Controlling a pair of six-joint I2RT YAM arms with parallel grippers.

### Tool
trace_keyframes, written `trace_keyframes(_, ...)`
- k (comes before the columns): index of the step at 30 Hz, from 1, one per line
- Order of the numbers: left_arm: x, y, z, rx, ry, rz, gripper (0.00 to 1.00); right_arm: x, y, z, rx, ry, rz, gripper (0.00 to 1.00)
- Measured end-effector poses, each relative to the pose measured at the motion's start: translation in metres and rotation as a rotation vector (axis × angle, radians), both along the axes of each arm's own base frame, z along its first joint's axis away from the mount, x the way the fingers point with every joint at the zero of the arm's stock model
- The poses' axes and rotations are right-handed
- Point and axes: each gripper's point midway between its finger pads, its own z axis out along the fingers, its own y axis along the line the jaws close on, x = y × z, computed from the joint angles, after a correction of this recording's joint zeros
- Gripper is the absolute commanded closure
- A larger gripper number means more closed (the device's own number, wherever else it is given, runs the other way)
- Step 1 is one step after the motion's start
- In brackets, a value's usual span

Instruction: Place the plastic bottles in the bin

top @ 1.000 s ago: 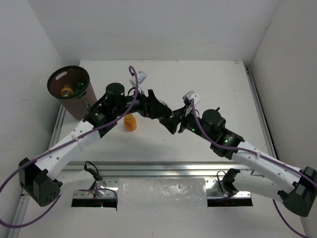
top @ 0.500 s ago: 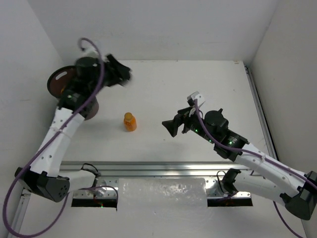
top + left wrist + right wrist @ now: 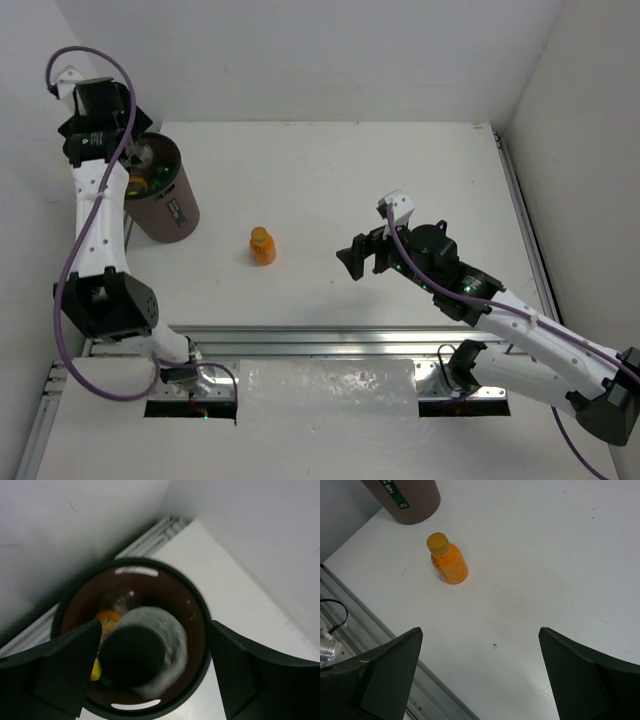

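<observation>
One orange bottle (image 3: 451, 564) is out on the white surface (image 3: 400, 180). It stands up straight with its cap on top, so its long way goes up and down. The brown bin (image 3: 160, 215) stands at the far left of the surface. The bottle is a little to the right of it and nearer.

The right fingers (image 3: 377, 672) are wide apart and hold nothing. They hang well above the surface to the right of the orange bottle and point toward it. The bottle is between them and the bin. I think the right arm is the closer one, so it should go for this bottle, moving left with one finger on each side.

The left fingers (image 3: 60, 665) are up high, right over the bin's mouth. They are apart too. A clear bottle with a black cap (image 3: 145, 647) looks blurry between them, with a gap on one side. I think it is loose and dropping in. Other bottles (image 3: 107, 618) lie inside the bin.
</observation>
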Motion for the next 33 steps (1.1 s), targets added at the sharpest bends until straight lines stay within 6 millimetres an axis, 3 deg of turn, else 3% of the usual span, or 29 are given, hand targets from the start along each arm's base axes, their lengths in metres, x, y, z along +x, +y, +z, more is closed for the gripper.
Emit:
trace_keyframes(1,0.008,0.001,-0.017,-0.02,0.04,-0.007,0.01,0.0,-0.001,0.0,-0.002,-0.002,-0.001,0.01)
trace_keyframes(3,0.015,-0.003,-0.04,-0.049,0.104,-0.032,0.0,0.0,-0.002,0.0,-0.008,-0.007,-0.002,0.01)
trace_keyframes(5,0.014,-0.008,-0.05,-0.068,0.136,-0.057,0.0,-0.001,-0.004,-0.001,-0.018,-0.008,-0.001,0.01)
trace_keyframes(8,0.008,-0.021,-0.039,-0.053,0.129,-0.09,0.0,0.0,-0.006,-0.003,-0.028,-0.004,-0.006,0.01)
trace_keyframes(10,0.001,-0.04,-0.025,-0.007,0.122,-0.113,0.0,0.001,-0.007,-0.004,-0.034,-0.001,-0.008,0.01)
trace_keyframes(12,-0.003,-0.082,-0.007,0.028,0.09,-0.205,0.0,0.002,-0.01,-0.006,-0.04,0.004,-0.016,0.01)
trace_keyframes(13,-0.006,-0.118,0.0,0.038,0.067,-0.295,0.0,0.003,-0.012,-0.007,-0.043,0.007,-0.023,0.01)
trace_keyframes(16,-0.026,-0.208,-0.002,0.042,0.056,-0.533,0.0,0.006,-0.017,-0.009,-0.048,0.013,-0.04,0.01)
trace_keyframes(18,-0.036,-0.246,-0.026,0.038,0.102,-0.631,0.0,0.008,-0.019,-0.009,-0.048,0.014,-0.05,0.01)
trace_keyframes(20,-0.04,-0.263,-0.063,0.04,0.19,-0.667,0.0,0.01,-0.022,-0.009,-0.05,0.016,-0.059,0.01)
trace_keyframes(24,-0.042,-0.278,-0.155,0.029,0.417,-0.695,0.0,0.012,-0.025,-0.011,-0.053,0.023,-0.067,0.01)
trace_keyframes(27,-0.056,-0.281,-0.211,0.009,0.563,-0.717,0.0,0.012,-0.027,-0.015,-0.057,0.035,-0.064,0.01)
trace_keyframes(29,-0.063,-0.282,-0.232,-0.002,0.625,-0.726,0.0,0.012,-0.026,-0.018,-0.064,0.046,-0.057,0.01)
trace_keyframes(33,-0.058,-0.286,-0.243,-0.01,0.638,-0.722,0.0,0.012,-0.025,-0.024,-0.075,0.062,-0.052,0.01)
